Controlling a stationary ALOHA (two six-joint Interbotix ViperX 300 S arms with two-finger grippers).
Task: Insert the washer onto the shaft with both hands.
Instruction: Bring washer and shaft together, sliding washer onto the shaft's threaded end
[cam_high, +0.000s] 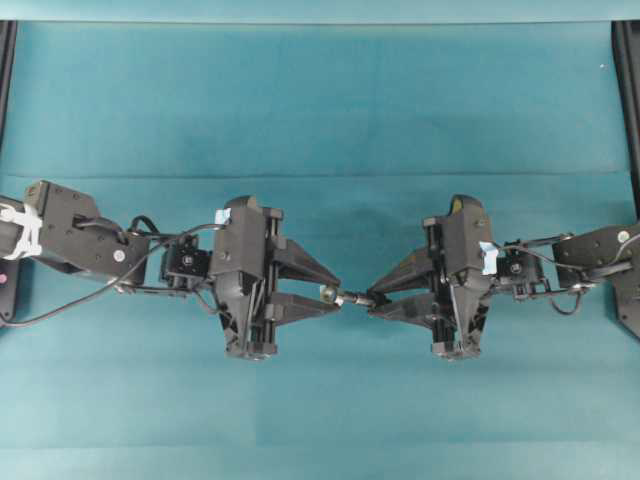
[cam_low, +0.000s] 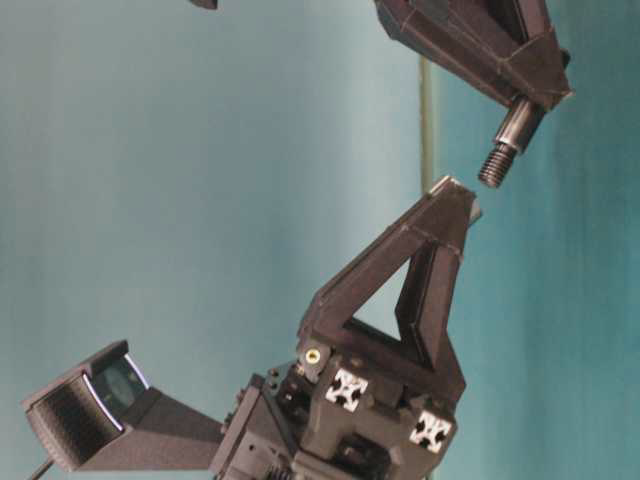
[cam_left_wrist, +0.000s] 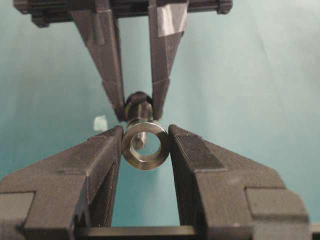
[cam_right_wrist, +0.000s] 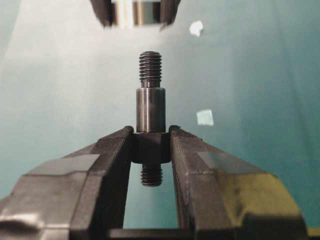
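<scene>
While the left gripper (cam_left_wrist: 145, 147) pinches the shiny round washer (cam_left_wrist: 145, 146), the right gripper (cam_right_wrist: 151, 145) squeezes the dark shaft (cam_right_wrist: 151, 109). Its bumpy threaded tip points at the ring's hole.

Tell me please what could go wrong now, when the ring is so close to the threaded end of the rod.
1. The washer is pinched only at its edges by the left gripper, so a push from the shaft could tilt it or knock it out.
2. The hole looks only a little wider than the threaded tip; if slightly off-centre, the rim may catch on the threads.
3. The right gripper holds the shaft near its rear end; pressure could make it slip.
</scene>
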